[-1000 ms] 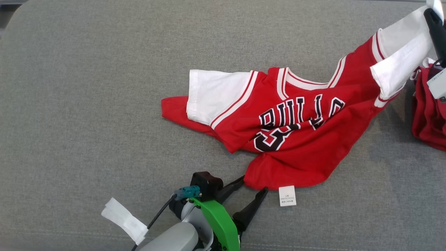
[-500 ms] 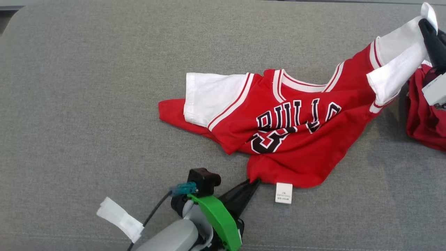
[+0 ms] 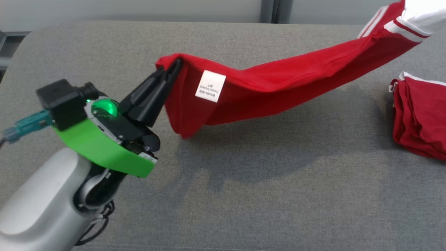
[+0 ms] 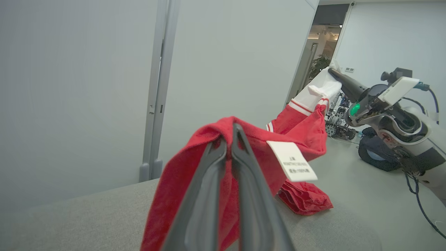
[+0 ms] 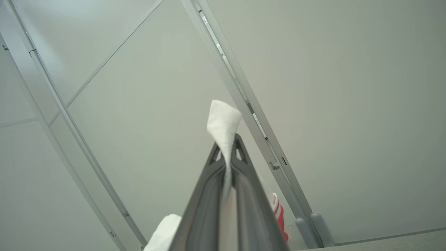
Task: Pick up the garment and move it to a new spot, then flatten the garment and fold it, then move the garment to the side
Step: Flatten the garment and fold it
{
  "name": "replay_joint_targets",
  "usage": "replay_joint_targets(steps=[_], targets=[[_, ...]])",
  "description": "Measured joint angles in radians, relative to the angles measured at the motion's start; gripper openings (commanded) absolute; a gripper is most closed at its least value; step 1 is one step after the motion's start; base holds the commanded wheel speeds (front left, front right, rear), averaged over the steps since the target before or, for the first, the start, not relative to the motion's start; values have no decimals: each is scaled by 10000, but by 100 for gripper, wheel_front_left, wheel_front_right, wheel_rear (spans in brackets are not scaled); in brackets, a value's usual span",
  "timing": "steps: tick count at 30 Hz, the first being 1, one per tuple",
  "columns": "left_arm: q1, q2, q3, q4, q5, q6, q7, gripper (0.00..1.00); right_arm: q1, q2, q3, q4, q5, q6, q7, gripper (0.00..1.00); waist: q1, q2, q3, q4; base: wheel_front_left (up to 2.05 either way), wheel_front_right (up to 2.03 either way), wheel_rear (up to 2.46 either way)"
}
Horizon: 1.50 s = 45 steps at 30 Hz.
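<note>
garment above cushion, folded cloth right

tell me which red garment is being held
The garment with the white tag: the left hand pinches its red hem, the right hand its white sleeve. The other red garment lies bunched at the right, untouched.

The garment is cut off at the head view's top right corner, its label large enough to read.
</note>
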State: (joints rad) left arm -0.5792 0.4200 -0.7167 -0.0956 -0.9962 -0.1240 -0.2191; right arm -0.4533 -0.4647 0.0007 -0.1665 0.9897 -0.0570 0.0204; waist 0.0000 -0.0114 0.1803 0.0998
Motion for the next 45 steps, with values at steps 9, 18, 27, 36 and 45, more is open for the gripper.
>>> replay_joint_targets(steps=[9,18,27,36,45], targets=[[-112,2299,1793,-3492,-1225,909,1304,0,1407,56,-583,-2600,1235,215,150,0,0,0,-826,-403,0,0,0],[265,3218,2694,-3227,-3266,2412,3124,0,1907,38,86,-3195,2399,-251,1540,0,0,0,-454,-924,0,0,0],[-543,2569,1536,775,-3195,2437,4521,0,-821,1398,2123,541,1137,-784,2071,0,0,0,540,-819,0,0,0],[-5068,96,2437,1147,-1043,2487,2623,0,-6131,3085,616,1921,-803,-834,464,0,2,0,1706,-434,0,0,0],[-4563,-198,1864,332,-282,1258,999,0,-6004,3223,1755,462,-690,-623,228,0,2,0,2937,-225,0,0,0]])
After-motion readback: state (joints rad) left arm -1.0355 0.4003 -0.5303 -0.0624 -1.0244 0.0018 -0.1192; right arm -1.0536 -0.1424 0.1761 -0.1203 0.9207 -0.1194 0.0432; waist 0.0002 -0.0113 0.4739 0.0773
